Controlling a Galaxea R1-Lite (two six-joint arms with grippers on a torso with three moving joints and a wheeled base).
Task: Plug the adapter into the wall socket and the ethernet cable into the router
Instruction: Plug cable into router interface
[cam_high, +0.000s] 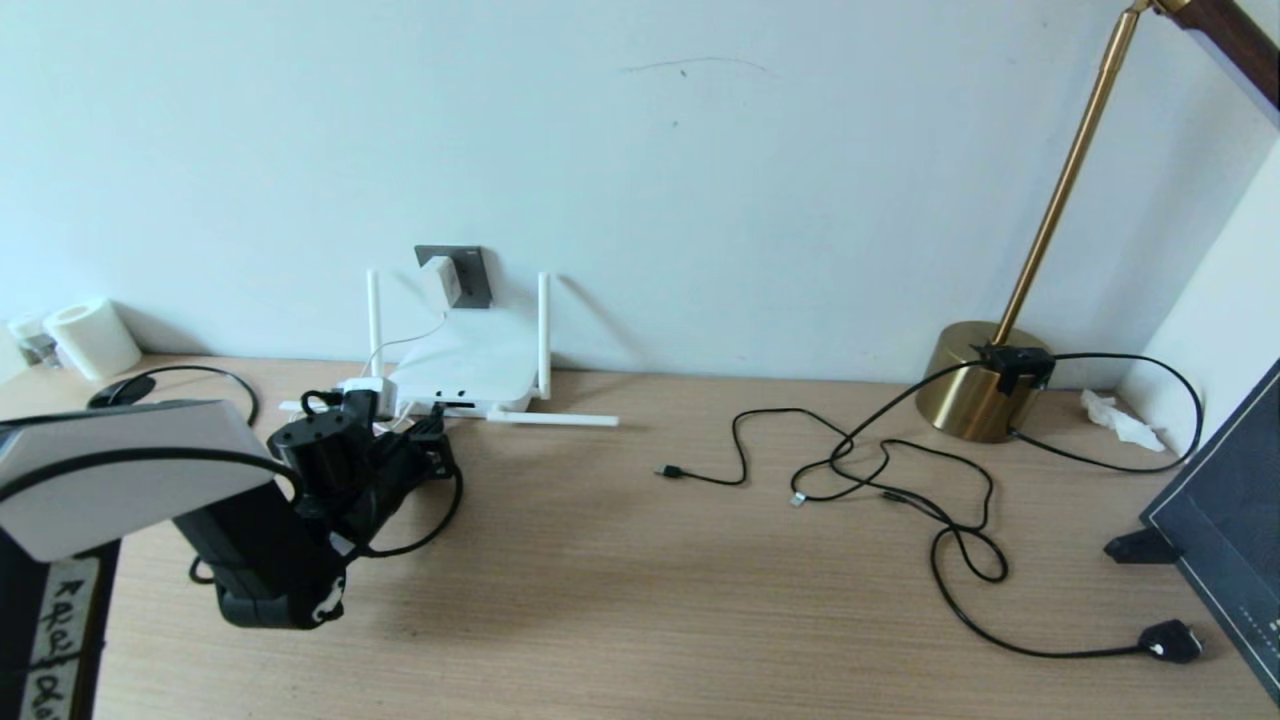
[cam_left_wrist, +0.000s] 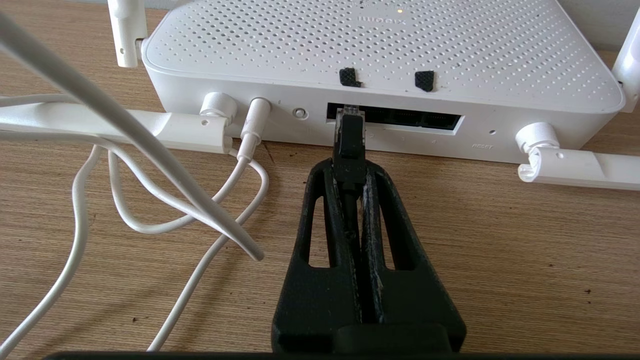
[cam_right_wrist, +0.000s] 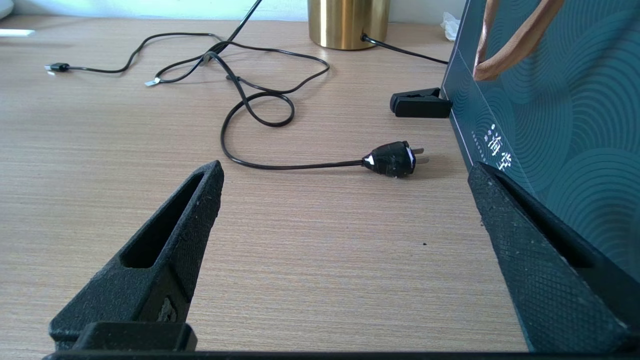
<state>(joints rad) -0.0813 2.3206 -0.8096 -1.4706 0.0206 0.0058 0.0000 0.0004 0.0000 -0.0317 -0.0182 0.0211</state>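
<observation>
Left pincer (cam_left_wrist: 350, 165), lower centre of the left wrist frame: fingers pressed together, pinching the black plug of the ethernet cable (cam_left_wrist: 348, 142). The plug's clear tip sits at the mouth of the leftmost port in the dark port strip along the router (cam_left_wrist: 380, 55) edge; whether it is fully seated cannot be told. In the head frame this pincer (cam_high: 432, 432) lies at left centre, low over the surface (cam_high: 640, 600), just in front of the router (cam_high: 465, 368), with the cable looping back past the arm.

Adapter (cam_high: 441, 281), upper left of centre in the head frame: seated on the wall socket (cam_high: 470, 275), its thin white cord (cam_high: 405, 340) dropping to the router; in the left wrist frame the cord (cam_left_wrist: 150, 220) coils on the surface at left and enters the router beside the ports.

Right pincer (cam_right_wrist: 345, 200), lower part of the right wrist frame: fingers spread wide, holding nothing, hanging over bare surface (cam_right_wrist: 320, 280). Beyond it lie a black lamp cord with plug (cam_right_wrist: 392, 159), a brass lamp base (cam_right_wrist: 347, 22) at top centre, and a dark patterned bag (cam_right_wrist: 555, 110) at right.
</observation>
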